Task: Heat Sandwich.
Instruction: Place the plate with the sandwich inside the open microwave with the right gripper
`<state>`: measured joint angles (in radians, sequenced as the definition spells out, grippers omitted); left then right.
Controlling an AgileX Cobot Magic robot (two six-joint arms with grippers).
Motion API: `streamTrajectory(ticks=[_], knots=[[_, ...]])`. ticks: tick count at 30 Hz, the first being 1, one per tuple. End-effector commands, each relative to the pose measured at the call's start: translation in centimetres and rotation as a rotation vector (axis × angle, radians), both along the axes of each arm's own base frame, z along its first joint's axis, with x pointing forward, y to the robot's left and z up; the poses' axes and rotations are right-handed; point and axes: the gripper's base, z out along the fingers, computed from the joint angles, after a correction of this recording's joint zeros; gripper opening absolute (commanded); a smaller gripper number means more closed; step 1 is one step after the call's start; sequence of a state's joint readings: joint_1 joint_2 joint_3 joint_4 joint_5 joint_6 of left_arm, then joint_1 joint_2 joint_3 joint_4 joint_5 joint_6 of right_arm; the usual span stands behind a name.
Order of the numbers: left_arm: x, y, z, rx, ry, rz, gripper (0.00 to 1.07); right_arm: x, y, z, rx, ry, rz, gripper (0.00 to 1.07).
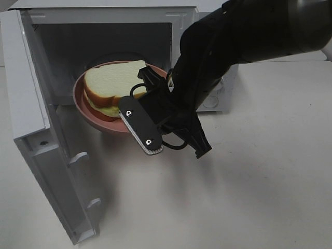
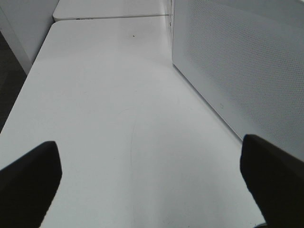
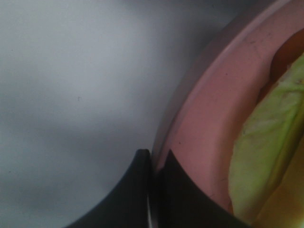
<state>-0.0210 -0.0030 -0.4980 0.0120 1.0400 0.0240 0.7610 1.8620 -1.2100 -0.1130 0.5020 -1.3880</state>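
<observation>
The right tool (image 3: 152,159) is squeezed shut, and its black tips pinch the rim of the pink plate (image 1: 79,98). From up high, the big black arm hides those tips and one side of the plate. The sandwich (image 1: 111,83) sits on that plate at the mouth of the open microwave (image 1: 104,15), partly inside. Close up I see only a bit of its green filling and orange crust; the rest is cut off. The door (image 1: 31,104) hangs open on the left. The left tool (image 2: 152,178) is spread wide and holds nothing. Only its own camera shows it, over the white tabletop (image 1: 259,181), beside a white dotted panel (image 2: 237,61). I cannot tell what that panel belongs to.
</observation>
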Motion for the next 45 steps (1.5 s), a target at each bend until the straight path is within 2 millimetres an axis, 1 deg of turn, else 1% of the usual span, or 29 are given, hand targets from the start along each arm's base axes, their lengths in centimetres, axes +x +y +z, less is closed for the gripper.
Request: streamTrajectory(ticks=[1, 12, 19, 24, 26, 28, 31, 32, 35, 36, 39, 45], knots=[[-0.4, 0.0, -0.1, -0.003, -0.027, -0.005, 0.98, 1.1, 0.7, 0.5, 0.011, -0.019, 0.006, 0.00], [-0.4, 0.0, -0.1, -0.003, -0.027, -0.005, 0.98, 3.0, 2.3, 0.3, 0.003, -0.017, -0.027, 0.00], [-0.4, 0.0, -0.1, -0.003, -0.027, -0.005, 0.98, 4.7, 3.8, 0.4, 0.005, -0.004, -0.065, 0.00], [-0.4, 0.0, -0.1, -0.003, -0.027, -0.005, 0.98, 5.6, 4.6, 0.0, -0.003, 0.009, -0.080, 0.00], [-0.4, 0.0, -0.1, -0.003, -0.027, -0.005, 0.98, 5.8, 4.8, 0.1, 0.002, 0.006, -0.083, 0.00], [-0.4, 0.0, -0.1, -0.003, -0.027, -0.005, 0.98, 6.7, 4.9, 0.2, 0.005, 0.014, -0.115, 0.00], [-0.4, 0.0, -0.1, -0.003, -0.027, -0.005, 0.98, 7.0, 5.2, 0.1, 0.009, 0.019, -0.130, 0.00], [-0.4, 0.0, -0.1, -0.003, -0.027, -0.005, 0.98, 7.8, 5.2, 0.3, 0.026, 0.013, -0.159, 0.00], [-0.4, 0.0, -0.1, -0.003, -0.027, -0.005, 0.98, 8.2, 5.3, 0.3, 0.029, 0.010, -0.173, 0.00], [-0.4, 0.0, -0.1, -0.003, -0.027, -0.005, 0.98, 8.9, 5.2, 0.5, 0.030, 0.011, -0.189, 0.00], [-0.4, 0.0, -0.1, -0.003, -0.027, -0.005, 0.98, 9.6, 5.2, 0.4, 0.021, 0.020, -0.206, 0.00], [-0.4, 0.0, -0.1, -0.003, -0.027, -0.005, 0.98, 10.6, 5.4, 0.6, 0.036, 0.005, -0.216, 0.00]])
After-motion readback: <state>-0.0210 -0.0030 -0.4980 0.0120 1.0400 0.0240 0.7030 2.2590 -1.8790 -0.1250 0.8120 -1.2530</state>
